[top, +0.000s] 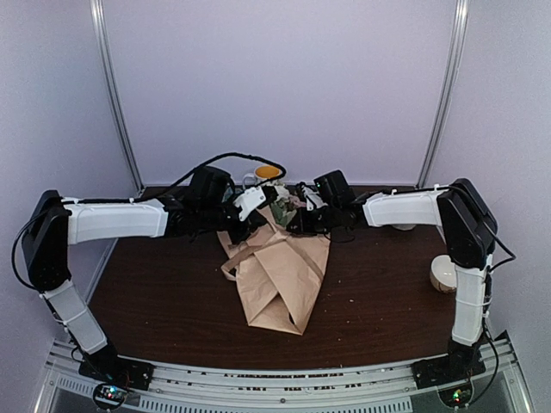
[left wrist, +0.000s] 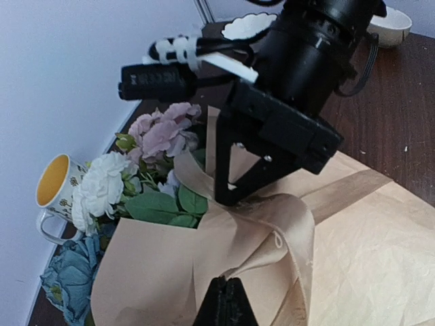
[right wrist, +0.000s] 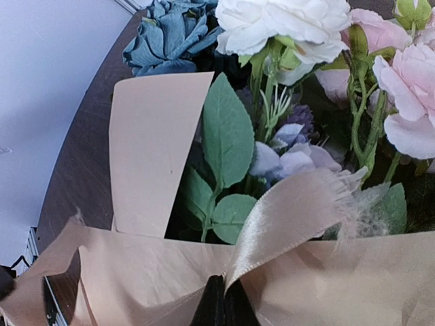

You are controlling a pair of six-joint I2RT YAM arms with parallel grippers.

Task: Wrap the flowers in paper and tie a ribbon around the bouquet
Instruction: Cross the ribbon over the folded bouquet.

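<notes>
Bouquet (top: 280, 280) lies at the middle of the table (top: 164, 297), flowers (top: 287, 200) toward 12 o'clock just short of the mug (top: 268, 175), the tail of the cone toward 6. Right gripper (right wrist: 217, 299) is clenched on the ribbon (right wrist: 292, 210) – the satin band rises straight out of its tips, at 6 o'clock of the leaves. Left gripper (left wrist: 228, 291) is also clenched, tips together at the throat of the wrap; you cannot tell whether satin or paper (left wrist: 380, 251) sits between them. Handling, as judgement: the whole thing looks light and will slide if you pull sideways. The ribbon is soft and slick, so take it flat and close to the knot point, not at the frayed end. The paper is crinkled and holds creases, so a hard pinch would likely mark or tear it. The petals and thin stems look easy to crush – keep your fingers on the throat of the cone, at 6 o'clock of the blooms, never on the heads.
</notes>
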